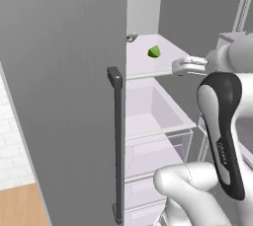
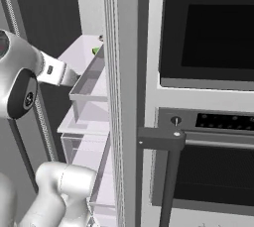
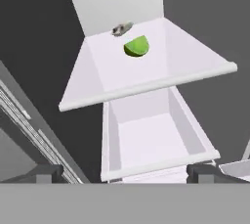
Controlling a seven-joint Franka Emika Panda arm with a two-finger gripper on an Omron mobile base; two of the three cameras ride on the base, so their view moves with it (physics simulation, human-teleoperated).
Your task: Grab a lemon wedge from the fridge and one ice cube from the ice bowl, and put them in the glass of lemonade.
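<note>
The fridge [image 1: 59, 96] stands with its door swung open. On its upper white shelf [image 3: 146, 88] lies the lemon wedge [image 3: 136, 46], small and bright green; it also shows as the lemon wedge [image 1: 154, 52] and, half hidden by the door's edge, as the lemon wedge [image 2: 95, 50]. My gripper [image 1: 177, 67] hovers at the shelf's front right corner, short of the wedge and a little to its right. Its fingertips [image 3: 49, 173] stand wide apart, so the gripper [image 3: 124, 176] is open and holds nothing. The ice bowl and the glass of lemonade are out of view.
A clear drawer [image 1: 158, 121] juts out below the shelf. A small grey object [image 3: 122, 29] sits at the shelf's back, just behind the wedge. The door's dark bar handle [image 1: 117, 141] hangs to the left. A black-fronted oven column [image 2: 208, 97] fills the right.
</note>
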